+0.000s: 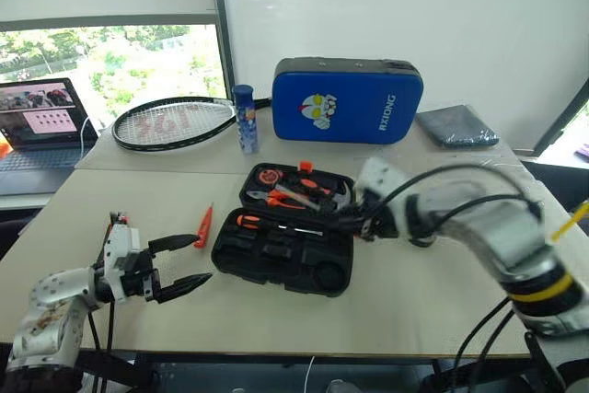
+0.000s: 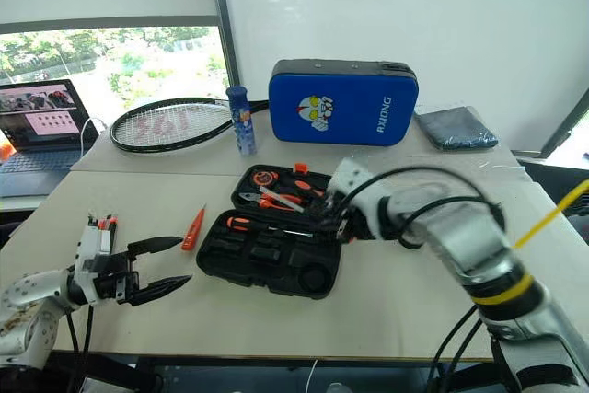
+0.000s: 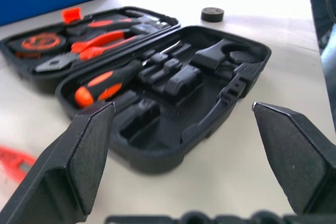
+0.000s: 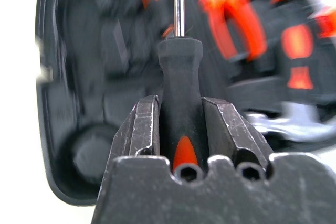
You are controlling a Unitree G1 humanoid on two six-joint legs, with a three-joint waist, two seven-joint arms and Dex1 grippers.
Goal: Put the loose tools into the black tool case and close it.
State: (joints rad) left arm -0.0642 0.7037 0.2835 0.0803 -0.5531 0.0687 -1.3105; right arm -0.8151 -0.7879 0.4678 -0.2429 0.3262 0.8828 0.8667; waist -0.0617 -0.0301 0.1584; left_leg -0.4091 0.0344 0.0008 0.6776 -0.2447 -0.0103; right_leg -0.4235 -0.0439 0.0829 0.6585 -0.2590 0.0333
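One screwdriver (image 4: 180, 93) clamped in my right hand (image 4: 180, 129) over the open black tool case (image 1: 276, 269) | left hand (image 1: 179, 264) wide, empty | risk: shaft snags a moulded slot | utility knife (image 1: 203, 225) loose on surface.

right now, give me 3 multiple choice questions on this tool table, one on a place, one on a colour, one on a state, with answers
1. Where does the slim orange tool lie?
A. inside the case
B. on the table left of the case
C. on the racket

2. What colour is the padded case behind the black tool case?
A. blue
B. green
C. red

3. What is the right gripper doing?
A. hanging open
B. gripping a screwdriver
C. holding the tape roll

Answers:
1 B, it rests on bare tabletop beside the case.
2 A, its face is plainly blue.
3 B, the wrist view shows its fingers clamped on the black handle.
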